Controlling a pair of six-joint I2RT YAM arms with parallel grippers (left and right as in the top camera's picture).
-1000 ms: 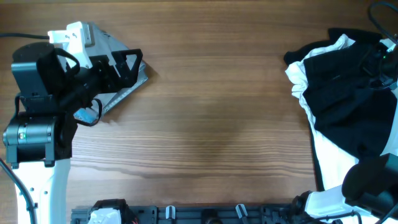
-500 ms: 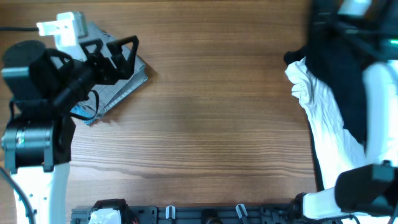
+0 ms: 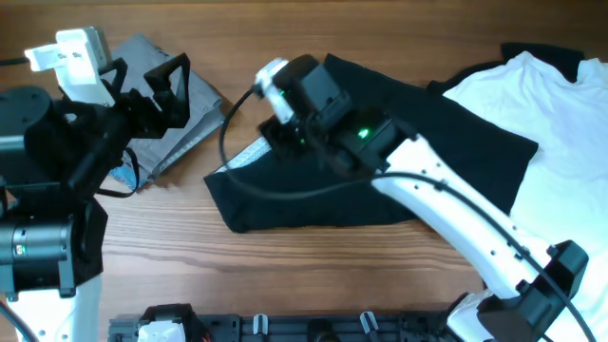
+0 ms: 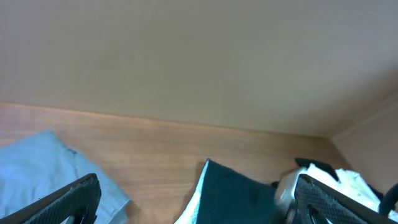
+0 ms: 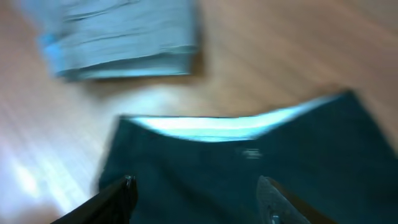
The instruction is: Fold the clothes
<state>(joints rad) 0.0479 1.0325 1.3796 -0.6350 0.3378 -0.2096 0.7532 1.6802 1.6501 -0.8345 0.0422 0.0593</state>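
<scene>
Overhead, the black shirt point(image 3: 465, 147) lies across the middle of the frame, long axis left to right; the right gripper point(image 5: 198, 186), fingers spread, hangs over its left end. The left gripper point(image 3: 152, 78), also spread, sits upper left above the grey trousers point(image 3: 180, 123), beside that end but farther off.

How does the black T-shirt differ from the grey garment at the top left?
The black T-shirt lies spread out and unfolded across the middle; the grey garment is a compact folded stack in the far-left corner. The black T-shirt covers far more surface than the grey garment. Both rest on the wooden table.
</scene>
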